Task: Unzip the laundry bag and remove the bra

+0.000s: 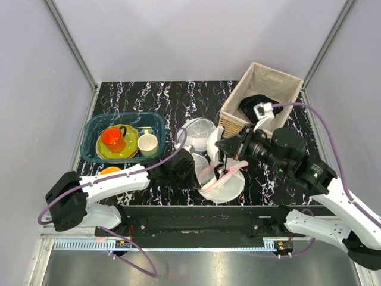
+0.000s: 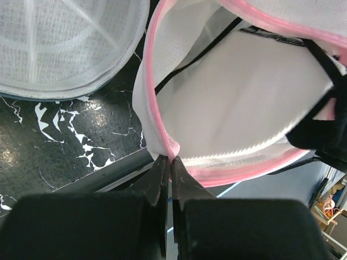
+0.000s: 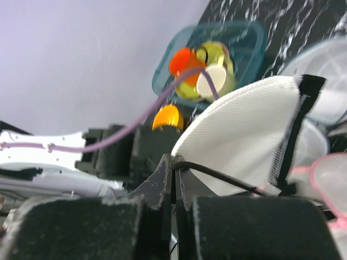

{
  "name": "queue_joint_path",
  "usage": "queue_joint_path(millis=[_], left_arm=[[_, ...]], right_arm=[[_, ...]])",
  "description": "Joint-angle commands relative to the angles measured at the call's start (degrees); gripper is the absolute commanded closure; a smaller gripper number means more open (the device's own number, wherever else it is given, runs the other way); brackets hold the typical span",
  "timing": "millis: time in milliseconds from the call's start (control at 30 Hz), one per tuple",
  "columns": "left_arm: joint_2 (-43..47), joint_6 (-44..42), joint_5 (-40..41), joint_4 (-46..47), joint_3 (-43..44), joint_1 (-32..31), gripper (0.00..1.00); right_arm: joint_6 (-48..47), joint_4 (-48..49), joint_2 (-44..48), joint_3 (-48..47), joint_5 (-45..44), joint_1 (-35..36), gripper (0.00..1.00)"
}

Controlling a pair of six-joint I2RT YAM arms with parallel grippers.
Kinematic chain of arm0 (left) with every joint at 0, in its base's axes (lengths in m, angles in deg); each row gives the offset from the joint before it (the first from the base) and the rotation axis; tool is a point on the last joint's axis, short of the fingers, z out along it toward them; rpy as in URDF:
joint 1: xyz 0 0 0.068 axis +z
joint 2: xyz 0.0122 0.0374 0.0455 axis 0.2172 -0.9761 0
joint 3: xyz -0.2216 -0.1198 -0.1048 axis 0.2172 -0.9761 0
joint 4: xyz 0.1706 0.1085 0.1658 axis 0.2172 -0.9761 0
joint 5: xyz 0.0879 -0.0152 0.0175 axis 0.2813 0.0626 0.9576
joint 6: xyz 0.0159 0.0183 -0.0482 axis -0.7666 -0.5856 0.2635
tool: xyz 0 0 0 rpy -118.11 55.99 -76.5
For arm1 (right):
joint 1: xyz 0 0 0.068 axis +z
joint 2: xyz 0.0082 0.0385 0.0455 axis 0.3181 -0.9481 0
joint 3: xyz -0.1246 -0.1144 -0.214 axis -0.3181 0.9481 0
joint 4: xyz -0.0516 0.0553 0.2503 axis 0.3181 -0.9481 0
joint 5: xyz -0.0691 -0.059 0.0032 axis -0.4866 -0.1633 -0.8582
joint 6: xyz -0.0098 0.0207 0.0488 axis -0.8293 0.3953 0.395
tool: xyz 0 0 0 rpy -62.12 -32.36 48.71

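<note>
White links on left arm point(image 1: 119, 182), right arm point(image 1: 342, 196); black joints; purple cables point(image 1: 324, 128); green light point(image 1: 314, 177).

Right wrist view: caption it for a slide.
Right gripper shut on the black strap of the white bra, teal bin behind.

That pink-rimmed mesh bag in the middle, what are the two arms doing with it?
The laundry bag lies open, already unzipped. The left gripper is shut on its pink rim, pinning that side. The right gripper is shut on a thin black strap of the white bra and holds the cup raised above the bag. Whether the bra is fully clear of the bag is hard to tell.
</note>
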Motion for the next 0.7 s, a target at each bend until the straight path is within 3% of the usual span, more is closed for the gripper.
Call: queue_joint_path(millis=[0,667], left_arm=[[1.96,0.84,-1.14,2.82,-0.34,-0.25,1.00],[5.56,2.68,-1.49,6.16,-5.78,-0.34,1.00]], right_arm=[[-5.48,2.51,-1.80,-9.74,-9.20,0.30,1.00],[-25.87,4.35,-24.03,-54.54,-28.63,0.21,1.00]])
